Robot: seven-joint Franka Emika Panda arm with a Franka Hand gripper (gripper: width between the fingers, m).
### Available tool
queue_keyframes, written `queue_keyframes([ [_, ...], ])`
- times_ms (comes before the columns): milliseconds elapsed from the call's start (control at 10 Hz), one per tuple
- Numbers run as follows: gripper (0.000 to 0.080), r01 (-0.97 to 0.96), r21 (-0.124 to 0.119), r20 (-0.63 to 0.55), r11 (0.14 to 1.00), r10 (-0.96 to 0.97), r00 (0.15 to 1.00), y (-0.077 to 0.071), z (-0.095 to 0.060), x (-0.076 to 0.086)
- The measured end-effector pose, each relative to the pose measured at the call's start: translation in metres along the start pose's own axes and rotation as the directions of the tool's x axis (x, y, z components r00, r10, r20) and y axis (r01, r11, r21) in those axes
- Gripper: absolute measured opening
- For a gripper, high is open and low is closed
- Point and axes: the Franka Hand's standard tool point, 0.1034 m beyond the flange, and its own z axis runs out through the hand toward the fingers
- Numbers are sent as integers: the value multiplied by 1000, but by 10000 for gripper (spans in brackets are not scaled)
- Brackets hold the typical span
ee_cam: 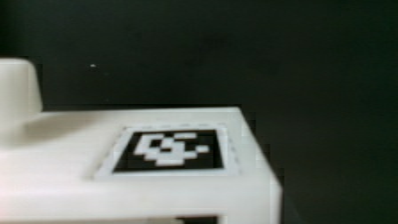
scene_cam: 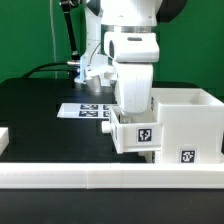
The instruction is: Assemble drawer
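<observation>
The drawer's large white open housing [scene_cam: 186, 122] stands at the exterior view's right, against the long border wall. A smaller white tray [scene_cam: 136, 135] with a square tag on its front sits against the housing's left side. My gripper [scene_cam: 134, 108] comes straight down onto this tray, and its fingertips are hidden behind the tray's wall. In the wrist view a white tagged face [ee_cam: 169, 150] fills the lower part very close up, with another white part [ee_cam: 15, 92] beside it. No fingers show there.
The long white border wall [scene_cam: 100, 182] runs along the front. The marker board [scene_cam: 84, 110] lies on the black table behind my gripper. A white piece [scene_cam: 3, 140] shows at the exterior view's left edge. Cables hang at the back.
</observation>
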Motion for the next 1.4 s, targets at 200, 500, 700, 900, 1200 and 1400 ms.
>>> queue_keyframes([
  [200,44,-11,0,0,1000,11,1000,0,0,0],
  [500,238,-12,1,0,1000,12,1000,0,0,0],
  [700,427,-12,1,0,1000,12,1000,0,0,-1],
  [900,589,-12,1,0,1000,12,1000,0,1,-1],
  [1200,646,-22,-4,3,1000,22,1000,1,-9,2],
  [1400,648,-34,-7,13,999,34,999,3,-26,4],
])
